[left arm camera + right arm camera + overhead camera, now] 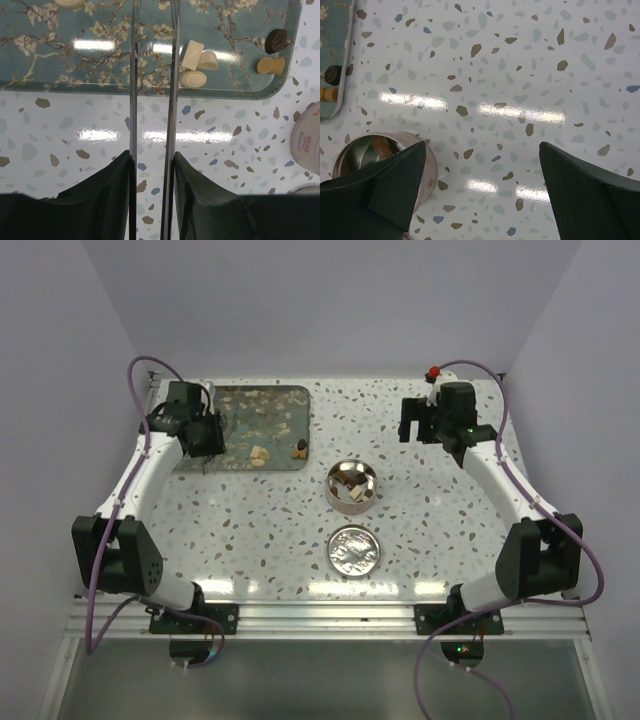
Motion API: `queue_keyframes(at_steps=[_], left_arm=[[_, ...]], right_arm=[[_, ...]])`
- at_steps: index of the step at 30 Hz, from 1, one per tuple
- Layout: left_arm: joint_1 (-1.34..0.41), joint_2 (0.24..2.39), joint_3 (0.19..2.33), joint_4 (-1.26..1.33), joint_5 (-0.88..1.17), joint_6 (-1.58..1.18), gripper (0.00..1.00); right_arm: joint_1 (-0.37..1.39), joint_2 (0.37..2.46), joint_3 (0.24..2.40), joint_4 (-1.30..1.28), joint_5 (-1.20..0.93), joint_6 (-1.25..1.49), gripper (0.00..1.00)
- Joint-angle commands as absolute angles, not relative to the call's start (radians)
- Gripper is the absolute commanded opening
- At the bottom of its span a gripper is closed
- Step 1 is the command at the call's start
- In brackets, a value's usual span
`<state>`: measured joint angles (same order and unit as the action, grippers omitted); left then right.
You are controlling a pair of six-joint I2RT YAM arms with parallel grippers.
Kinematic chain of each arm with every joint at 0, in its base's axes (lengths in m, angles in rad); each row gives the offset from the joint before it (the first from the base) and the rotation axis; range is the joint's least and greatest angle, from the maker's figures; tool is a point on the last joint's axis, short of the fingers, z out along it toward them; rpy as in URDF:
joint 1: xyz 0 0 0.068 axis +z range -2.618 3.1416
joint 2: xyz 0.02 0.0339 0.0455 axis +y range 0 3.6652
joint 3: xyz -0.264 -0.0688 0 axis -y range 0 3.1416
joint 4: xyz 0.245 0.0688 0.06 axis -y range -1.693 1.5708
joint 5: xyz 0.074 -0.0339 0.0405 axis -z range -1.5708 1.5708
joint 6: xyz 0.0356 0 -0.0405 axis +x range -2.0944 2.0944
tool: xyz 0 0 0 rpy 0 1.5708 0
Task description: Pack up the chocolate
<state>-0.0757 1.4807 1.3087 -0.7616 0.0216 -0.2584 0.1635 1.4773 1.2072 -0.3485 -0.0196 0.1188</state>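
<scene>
Pale cream chocolate (197, 60) lies in a small cluster on the blossom-patterned tray (75, 60), with a dark piece (276, 40) and a tan piece (270, 65) near the tray's corner. In the top view the cream lumps (260, 455) and the dark piece (300, 448) sit at the tray's near edge. The round tin (351, 486) holds several pieces. My left gripper (152, 155) is shut on thin metal tongs (172, 75), whose blades stand apart with nothing between them, left of the cream cluster. My right gripper (482, 144) hangs open and empty beside the tin (350, 155).
The tin's lid (354, 549) lies flat in front of the tin. The tray (255, 428) occupies the far left of the speckled table. A small red object (434, 372) sits at the far right edge. White walls enclose the table.
</scene>
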Motion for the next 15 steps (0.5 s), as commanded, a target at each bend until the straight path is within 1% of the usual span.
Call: queue_keyframes(at_steps=[1, 5, 15], left_arm=[[-0.069, 1.532, 1.307, -0.672, 0.023, -0.247, 0.41], [-0.052, 1.603, 1.304, -0.649, 0.006, -0.242, 0.41], [-0.014, 1.678, 1.321, -0.620, -0.061, -0.236, 0.43]], right_arm=[[0.164, 1.442, 1.204, -0.348, -0.023, 0.109, 0.98], [0.164, 1.439, 1.206, -0.351, -0.012, 0.100, 0.98], [0.164, 1.445, 1.212, -0.354, -0.005, 0.091, 0.98]])
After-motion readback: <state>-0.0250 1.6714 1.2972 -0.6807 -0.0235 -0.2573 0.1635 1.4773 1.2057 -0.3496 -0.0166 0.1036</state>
